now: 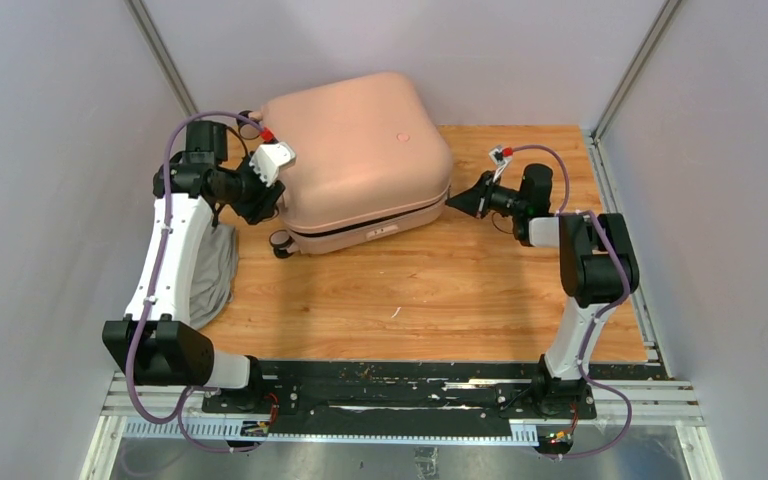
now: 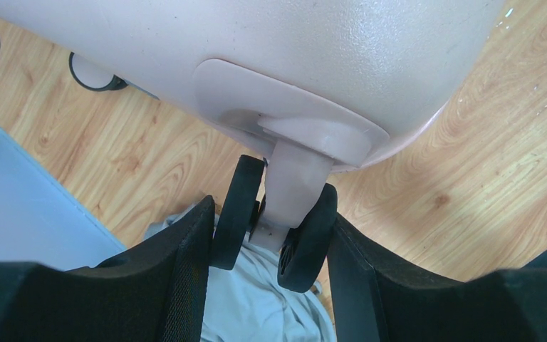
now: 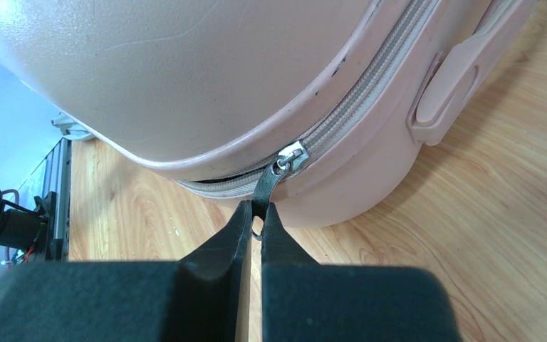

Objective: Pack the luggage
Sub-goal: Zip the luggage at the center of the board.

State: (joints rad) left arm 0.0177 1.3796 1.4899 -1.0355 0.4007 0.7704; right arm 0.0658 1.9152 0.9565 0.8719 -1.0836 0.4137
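The pale pink luggage [image 1: 355, 150] lies flat at the back of the wooden table, lid down. My left gripper [image 1: 264, 203] is at its left corner; in the left wrist view the gripper [image 2: 271, 214] is shut on a black-and-pink wheel [image 2: 295, 214], one finger against each black disc. My right gripper [image 1: 457, 203] is at the right corner. In the right wrist view the gripper [image 3: 255, 217] pinches the dark zipper pull [image 3: 265, 187] hanging from the slider [image 3: 292, 153]. The zip is closed right of the slider, with a dark gap to its left.
A grey cloth [image 1: 215, 270] lies on the table under my left arm and shows below the wheel [image 2: 256, 306]. Another wheel [image 1: 280, 243] is at the case's near left corner. A side handle [image 3: 456, 78] sits right of the slider. Walls enclose the table.
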